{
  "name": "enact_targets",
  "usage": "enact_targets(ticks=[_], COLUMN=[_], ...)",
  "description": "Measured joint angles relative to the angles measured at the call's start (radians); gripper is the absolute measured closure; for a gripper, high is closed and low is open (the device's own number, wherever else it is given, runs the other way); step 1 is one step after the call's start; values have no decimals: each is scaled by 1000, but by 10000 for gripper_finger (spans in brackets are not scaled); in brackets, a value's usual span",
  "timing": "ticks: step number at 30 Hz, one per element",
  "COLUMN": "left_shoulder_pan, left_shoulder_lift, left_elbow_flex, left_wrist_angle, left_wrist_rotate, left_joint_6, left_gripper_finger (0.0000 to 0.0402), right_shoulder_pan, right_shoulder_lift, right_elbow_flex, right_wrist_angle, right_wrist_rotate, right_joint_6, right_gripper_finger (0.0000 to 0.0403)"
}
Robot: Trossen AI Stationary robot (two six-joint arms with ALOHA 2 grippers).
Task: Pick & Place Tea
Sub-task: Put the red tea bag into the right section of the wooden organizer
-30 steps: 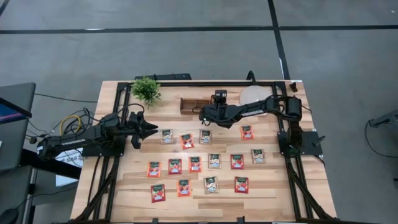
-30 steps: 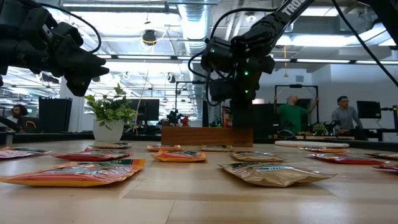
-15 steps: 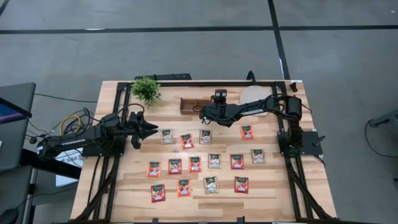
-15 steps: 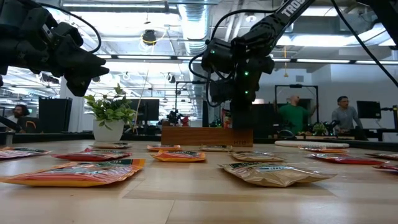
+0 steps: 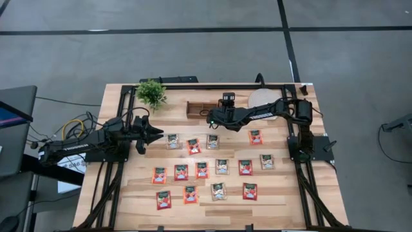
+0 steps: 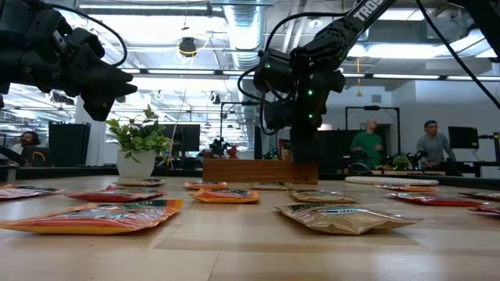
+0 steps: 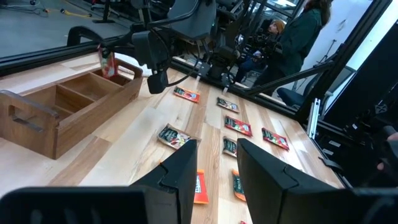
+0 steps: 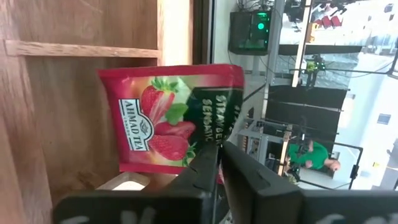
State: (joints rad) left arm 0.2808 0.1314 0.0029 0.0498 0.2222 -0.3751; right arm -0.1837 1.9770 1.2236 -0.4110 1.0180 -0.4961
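High view: wooden table point(image 5: 283, 206), both arms over it.
- Sachets lying flat on the boards: fourteen, in three loose rows (four, six, four).
- Red-orange sachets point(image 5: 181, 172): nine. Pale sachets point(image 5: 221, 166): five.
- One wooden tray point(image 5: 196, 107) at the far edge, one potted plant point(image 5: 151, 93) to its left, one round pale disc point(image 5: 261, 98) to its right.
- Left gripper point(image 5: 154, 134) hovers just left of the first row, near the plant.
- Right gripper point(image 5: 210, 118) sits over the tray's right end.

Low view:
- Right gripper reaches down behind the tray's far end.
- Left gripper hangs high above the sachets, well apart from them.
- Three people in the room behind (far off, not at the table).

Left wrist view:
- Left gripper's two fingers point(image 7: 180, 177) stand spread, nothing between them.
- Tray shows three compartments, all bare wood where I can see in.
- One red sachet, the held sachet point(image 7: 107, 62), hangs upright over the tray's far compartment under the right arm.

Right wrist view:
- Right gripper's fingers pressed nearly together, pinching the held sachet by one corner.
- Strawberry print on it, one side dark with lettering; it hangs above the tray floor beside a divider (touching the wood or not, cannot tell).
- Tally with this one: fifteen sachets, ten red.
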Motion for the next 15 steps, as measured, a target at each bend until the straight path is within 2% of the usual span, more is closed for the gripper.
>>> enact_targets(ticks=[7, 15], left_shoulder_pan=[0, 0], left_shoulder_lift=[0, 0], left_elbow_flex=[0, 0], left_wrist_angle=[0, 0], left_wrist_rotate=[0, 0], left_joint_6=[0, 0], left_gripper_finger=[296, 296], right_shoulder_pan=[0, 23], right_shoulder_lift=[0, 0], right_elbow_flex=[0, 0], right_wrist_angle=[0, 0], right_wrist_rotate=[2, 42], right_joint_6=[0, -3], right_gripper_finger=[335, 330])
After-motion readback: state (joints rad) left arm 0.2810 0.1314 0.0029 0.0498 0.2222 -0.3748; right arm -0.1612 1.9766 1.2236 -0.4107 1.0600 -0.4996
